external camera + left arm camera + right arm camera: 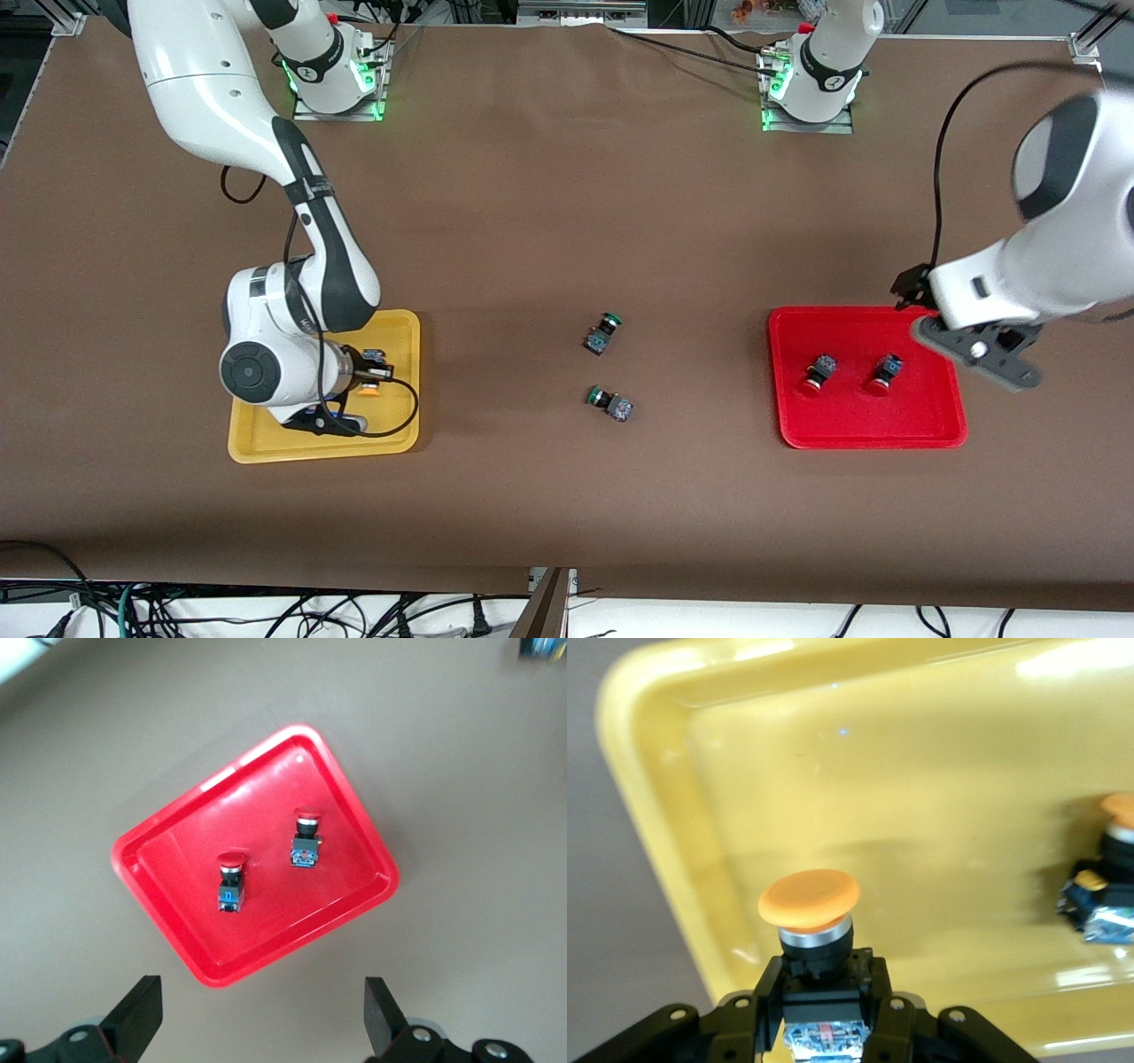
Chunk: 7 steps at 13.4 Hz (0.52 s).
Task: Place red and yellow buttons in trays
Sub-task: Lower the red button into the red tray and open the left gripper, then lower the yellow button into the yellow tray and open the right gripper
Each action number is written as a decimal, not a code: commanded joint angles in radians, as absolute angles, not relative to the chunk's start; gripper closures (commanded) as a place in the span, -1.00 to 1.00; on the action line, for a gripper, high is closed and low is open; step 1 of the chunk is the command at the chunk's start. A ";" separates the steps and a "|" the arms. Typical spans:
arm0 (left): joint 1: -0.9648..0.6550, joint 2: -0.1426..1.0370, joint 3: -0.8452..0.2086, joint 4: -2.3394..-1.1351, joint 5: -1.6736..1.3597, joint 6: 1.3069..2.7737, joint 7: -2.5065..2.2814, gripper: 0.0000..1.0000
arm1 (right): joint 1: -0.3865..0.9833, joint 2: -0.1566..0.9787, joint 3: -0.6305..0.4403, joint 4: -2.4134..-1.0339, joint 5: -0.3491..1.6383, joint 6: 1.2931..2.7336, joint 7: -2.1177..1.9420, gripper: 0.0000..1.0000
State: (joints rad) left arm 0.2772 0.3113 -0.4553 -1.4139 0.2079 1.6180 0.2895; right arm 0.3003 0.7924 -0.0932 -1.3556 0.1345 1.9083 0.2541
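Observation:
My right gripper (824, 979) is shut on the dark body of a yellow button (811, 904), cap outward, just above the yellow tray (921, 771). A second yellow button (1112, 868) lies in that tray. In the front view the right gripper (359, 381) is over the yellow tray (266, 447) at the right arm's end of the table. Two red buttons (817, 372) (882, 374) lie in the red tray (850, 416). My left gripper (992, 341) is open and empty above that tray's edge. The left wrist view shows the gripper (263, 1014), the red tray (266, 930) and both red buttons (230, 879) (306, 837).
Two green-capped buttons (602, 332) (609, 401) lie on the brown table between the two trays. The right arm's cable loops over the yellow tray's front part.

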 commanded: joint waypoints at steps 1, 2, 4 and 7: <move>0.080 0.140 -0.194 -1.506 0.088 1.615 0.058 -1.00 | 0.279 0.782 -0.101 -1.393 0.120 1.899 0.193 0.74; -0.055 0.112 -0.041 -1.526 0.074 1.615 -0.018 -1.00 | 0.273 0.782 -0.101 -1.399 0.120 1.899 0.192 -0.51; -0.064 0.057 -0.023 -1.586 0.072 1.617 -0.028 -1.00 | 0.255 0.770 -0.104 -1.393 0.118 1.893 0.158 -1.00; -0.040 0.008 -0.026 -1.646 0.032 1.596 -0.020 -1.00 | 0.242 0.695 -0.149 -1.320 0.121 1.722 0.045 -1.00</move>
